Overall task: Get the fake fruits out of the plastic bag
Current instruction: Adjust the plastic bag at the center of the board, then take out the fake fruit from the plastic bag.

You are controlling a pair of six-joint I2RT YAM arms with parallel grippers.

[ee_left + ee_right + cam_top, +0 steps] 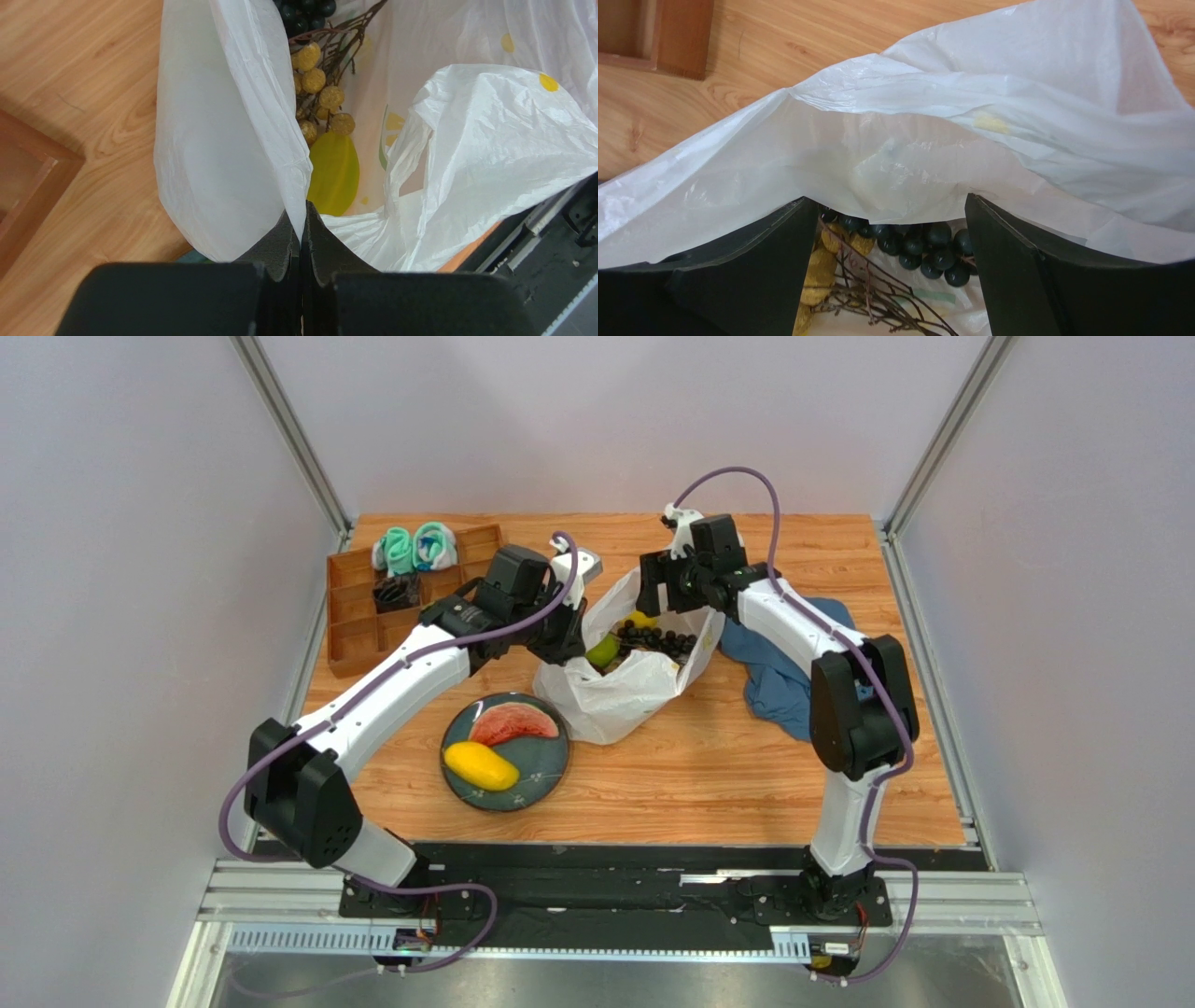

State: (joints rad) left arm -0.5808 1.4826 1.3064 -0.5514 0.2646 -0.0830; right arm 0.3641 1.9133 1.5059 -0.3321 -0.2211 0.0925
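The white plastic bag lies open mid-table. My left gripper is shut on its left rim, and the thin film is pinched between the pads in the left wrist view. Inside the bag I see a tan grape bunch, dark grapes and a yellow-green fruit. My right gripper is open at the bag's far mouth. Its fingers straddle the rim above the dark grapes and tan grapes. A red watermelon slice and a yellow mango lie on a dark plate.
A wooden compartment tray stands at the back left with teal-and-white items in it. A dark blue cloth lies right of the bag under the right arm. The plate sits in front of the bag, to its left.
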